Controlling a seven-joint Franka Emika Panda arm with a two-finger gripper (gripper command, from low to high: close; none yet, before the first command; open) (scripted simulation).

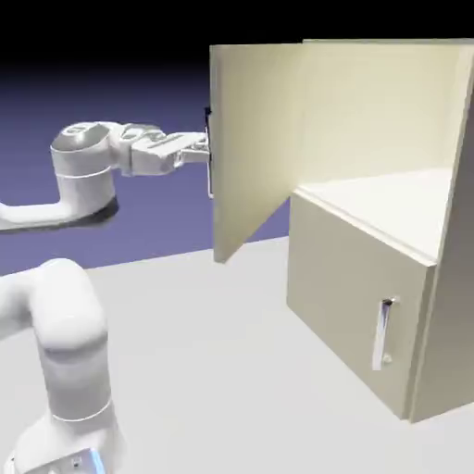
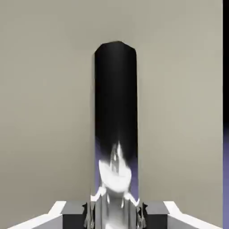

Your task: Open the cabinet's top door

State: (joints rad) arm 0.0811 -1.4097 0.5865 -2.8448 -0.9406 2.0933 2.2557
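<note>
At the exterior view's upper middle, the cabinet's top door (image 1: 259, 139) is being held wide open, swung outward toward the arm (image 1: 85, 171). Its vertical bar handle (image 2: 116, 103) is being pinched between the fingertips of the two-finger gripper (image 1: 196, 148), one on either side in the hand view. The pale interior (image 1: 380, 116) of the cabinet (image 1: 356, 305) is being exposed, above the lower door (image 1: 347, 287), which is being kept closed. Dark and bright reflections are being shown along the gripped bar.
</note>
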